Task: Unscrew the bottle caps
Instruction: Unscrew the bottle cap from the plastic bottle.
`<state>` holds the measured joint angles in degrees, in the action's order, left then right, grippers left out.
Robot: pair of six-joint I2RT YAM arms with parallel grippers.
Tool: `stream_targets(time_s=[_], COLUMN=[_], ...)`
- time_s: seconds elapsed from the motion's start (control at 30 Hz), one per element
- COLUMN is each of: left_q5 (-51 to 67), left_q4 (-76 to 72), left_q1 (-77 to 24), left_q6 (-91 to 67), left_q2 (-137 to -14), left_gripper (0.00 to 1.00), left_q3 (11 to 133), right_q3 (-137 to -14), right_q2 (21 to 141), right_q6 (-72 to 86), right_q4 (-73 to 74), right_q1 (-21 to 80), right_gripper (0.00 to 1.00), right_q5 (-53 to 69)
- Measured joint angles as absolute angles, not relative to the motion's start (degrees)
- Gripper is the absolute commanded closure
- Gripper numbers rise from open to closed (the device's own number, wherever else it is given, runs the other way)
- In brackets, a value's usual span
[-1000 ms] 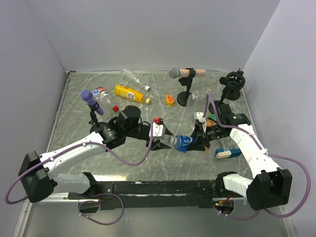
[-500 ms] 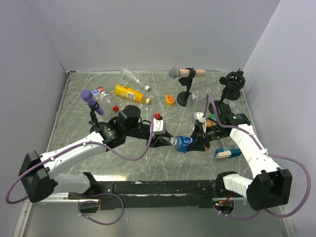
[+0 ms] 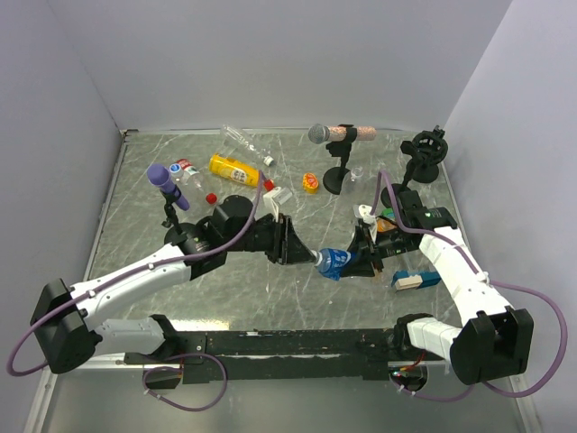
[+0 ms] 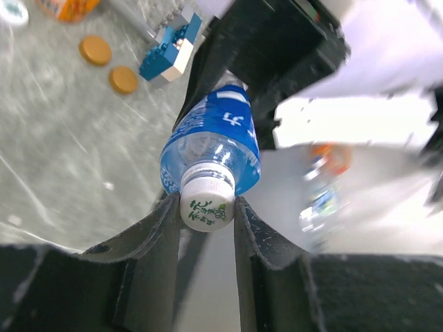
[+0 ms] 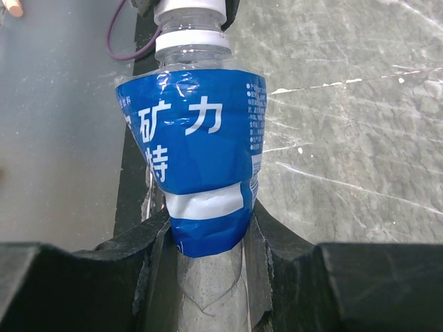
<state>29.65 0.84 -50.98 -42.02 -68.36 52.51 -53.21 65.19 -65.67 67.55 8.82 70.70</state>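
A clear bottle with a blue label [image 3: 335, 262] is held off the table between my two arms. My right gripper [image 5: 208, 228] is shut on the lower body of the bottle [image 5: 194, 159], squeezing the label in. The white cap [image 4: 206, 203] with green print points at the left wrist camera. My left gripper [image 4: 206, 207] is shut on this cap, one pad on each side. In the top view the left gripper [image 3: 306, 254] meets the bottle's neck from the left and the right gripper [image 3: 361, 257] holds from the right. Two orange-brown caps [image 4: 95, 50] lie loose on the table.
A yellow bottle [image 3: 233, 169], a clear bottle [image 3: 243, 142], a red-labelled bottle [image 3: 187, 171] and a red cap [image 3: 210, 198] lie at the back left. A purple-headed microphone [image 3: 167, 185], a grey-headed microphone [image 3: 329, 133] and a black stand [image 3: 425, 149] stand around. A blue-white block [image 3: 415, 280] lies at the right.
My left gripper has closed on the white cap, and the left wrist has then rolled round the bottle's neck. The right arm and the bottle have stayed in place.
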Motion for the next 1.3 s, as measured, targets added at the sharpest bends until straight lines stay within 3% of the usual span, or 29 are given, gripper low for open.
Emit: stream_targets(time_s=[0.17,0.27,0.53,0.6,0.77,0.83,1.1,1.3], left_q5=[26.8,26.6,25.5,25.3,23.8,23.1,23.4,30.9], left_q4=[1.8,2.0,4.6,4.6,5.3,5.5,-3.5,-6.2], left_q1=[-51.1,-51.1,-51.1,-51.1,-51.1,-51.1,-51.1,-51.1], left_q6=[-51.9,-53.7,-53.6,-53.0,-50.1,-47.4,-26.6,-6.5], left_q2=[-68.1,-68.3,-68.9,-68.6,-65.7,-64.1,-52.2,-54.2], left_gripper=[0.96,0.87,0.28,0.2,0.12,0.01,0.03,0.03], left_q3=[52.4,52.5,54.2,54.4,54.5,54.4,45.3,42.9], right_q3=[-53.2,-53.2,-53.2,-53.2,-53.2,-53.2,-53.2,-53.2], right_q2=[65.2,65.2,65.2,65.2,65.2,65.2,65.2,65.2], right_q6=[-65.5,-65.4,-65.5,-65.5,-65.5,-65.5,-65.5,-65.5], right_q4=[67.2,67.1,66.9,66.9,66.9,66.9,66.9,66.8], right_q1=[8.8,8.8,8.8,8.8,8.8,8.8,8.8,8.8], right_gripper=[0.84,0.84,0.84,0.84,0.84,0.84,0.84,0.84], right_q5=[70.9,70.8,70.1,69.9,69.7,69.6,69.6,69.6])
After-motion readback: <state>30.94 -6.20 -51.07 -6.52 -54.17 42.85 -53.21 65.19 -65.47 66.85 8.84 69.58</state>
